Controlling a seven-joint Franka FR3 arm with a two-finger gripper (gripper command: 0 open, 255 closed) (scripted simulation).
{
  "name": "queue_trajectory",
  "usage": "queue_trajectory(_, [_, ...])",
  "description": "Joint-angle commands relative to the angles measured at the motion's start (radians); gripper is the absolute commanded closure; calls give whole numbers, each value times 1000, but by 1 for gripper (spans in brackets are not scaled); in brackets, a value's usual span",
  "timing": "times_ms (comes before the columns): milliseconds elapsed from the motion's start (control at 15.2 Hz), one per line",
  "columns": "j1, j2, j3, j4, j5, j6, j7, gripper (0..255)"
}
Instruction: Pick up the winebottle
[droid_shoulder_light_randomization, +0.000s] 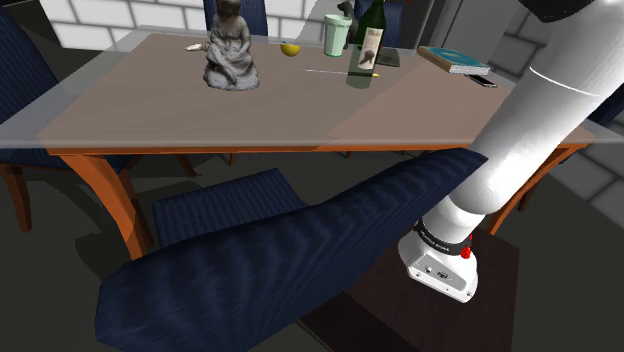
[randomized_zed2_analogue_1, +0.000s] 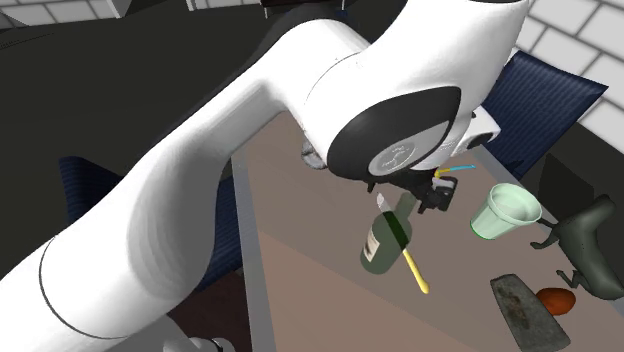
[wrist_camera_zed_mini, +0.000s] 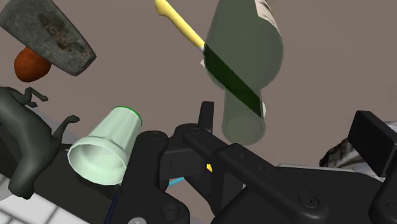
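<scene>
A dark green wine bottle with a pale label stands upright at the far side of the brown table. From the second exterior view the bottle is seen from above, and my black gripper hangs just over its top. In the wrist view the bottle points its neck up between my open fingers, closer to one of them and not clasped. The gripper holds nothing.
A pale green cup and a knife with a yellow handle sit right beside the bottle. A dark figurine, a grey slab and an orange lump lie farther off. A grey statue, a book and blue chairs are also there.
</scene>
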Motion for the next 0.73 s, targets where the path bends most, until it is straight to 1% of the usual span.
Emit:
queue_trajectory(0, [-35,112,-50,154,62,-58,-78,0])
queue_trajectory(66, [-42,122,-51,168,68,-64,-84,0])
queue_trajectory(528, [-13,13,-20,-73,4,83,-54,0])
queue_trajectory(660, [-13,13,-20,-73,4,83,-54,0])
